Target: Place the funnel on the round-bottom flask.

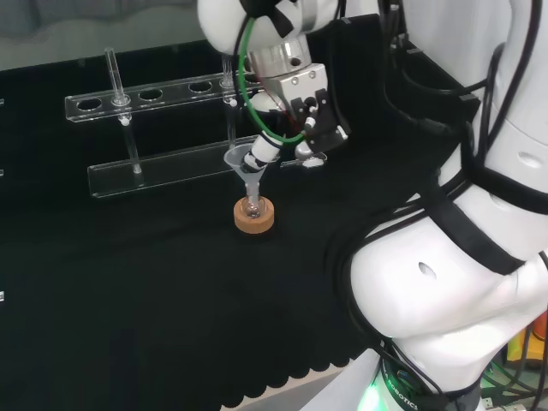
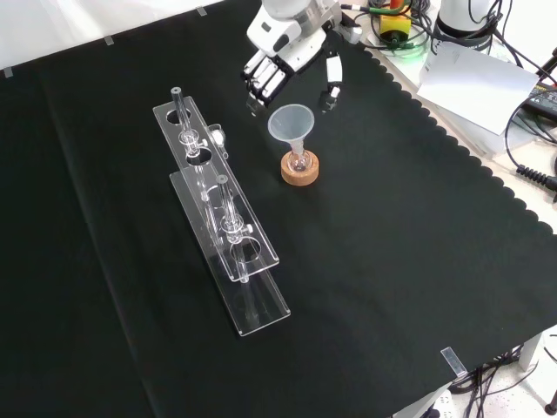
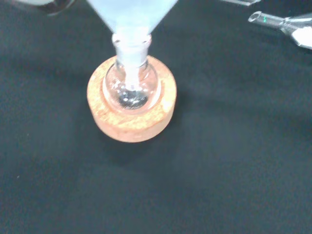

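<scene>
Standing upright, funnel (image 2: pixel 291 124) stem seated in round-bottom flask (image 3: pixel 131 87) neck on cork ring (image 2: pixel 299 170); hand (image 2: pixel 287 52) hovering just behind, fingers spread apart, gripping nothing.

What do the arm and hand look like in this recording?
The arm is built of bulky, glossy white links with black bands and black cables running along them. A green cable loops past the silver wrist section. The hand is white with black segments on its fingers.
</scene>
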You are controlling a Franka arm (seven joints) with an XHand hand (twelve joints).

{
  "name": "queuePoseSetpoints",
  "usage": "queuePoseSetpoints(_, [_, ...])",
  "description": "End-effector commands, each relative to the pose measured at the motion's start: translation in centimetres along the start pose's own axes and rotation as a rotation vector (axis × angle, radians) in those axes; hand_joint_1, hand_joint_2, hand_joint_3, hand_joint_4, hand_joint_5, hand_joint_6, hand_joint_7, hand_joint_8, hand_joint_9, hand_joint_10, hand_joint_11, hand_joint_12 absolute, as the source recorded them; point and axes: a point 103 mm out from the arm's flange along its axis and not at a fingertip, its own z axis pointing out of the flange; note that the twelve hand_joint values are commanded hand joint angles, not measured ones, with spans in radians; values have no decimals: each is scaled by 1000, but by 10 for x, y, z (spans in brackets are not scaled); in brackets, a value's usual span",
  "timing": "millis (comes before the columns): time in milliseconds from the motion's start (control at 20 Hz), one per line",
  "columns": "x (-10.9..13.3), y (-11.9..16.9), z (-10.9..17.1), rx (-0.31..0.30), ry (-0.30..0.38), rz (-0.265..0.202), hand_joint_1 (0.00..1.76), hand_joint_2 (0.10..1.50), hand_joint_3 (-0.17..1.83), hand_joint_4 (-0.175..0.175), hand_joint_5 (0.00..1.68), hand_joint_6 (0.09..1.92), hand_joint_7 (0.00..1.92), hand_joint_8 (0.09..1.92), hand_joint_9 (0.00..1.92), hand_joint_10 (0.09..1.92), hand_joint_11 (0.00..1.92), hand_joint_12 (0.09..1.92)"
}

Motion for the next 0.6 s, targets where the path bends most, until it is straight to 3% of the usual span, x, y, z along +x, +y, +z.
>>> queuePoseSetpoints(50, [-36,-8,6,-107,78,24,679,646,497,-66,265,87,118,682,340,713,90,1485])
queuePoseSetpoints(600, [-67,-3,5,-106,99,54,703,651,503,-68,300,87,163,692,406,689,151,1465])
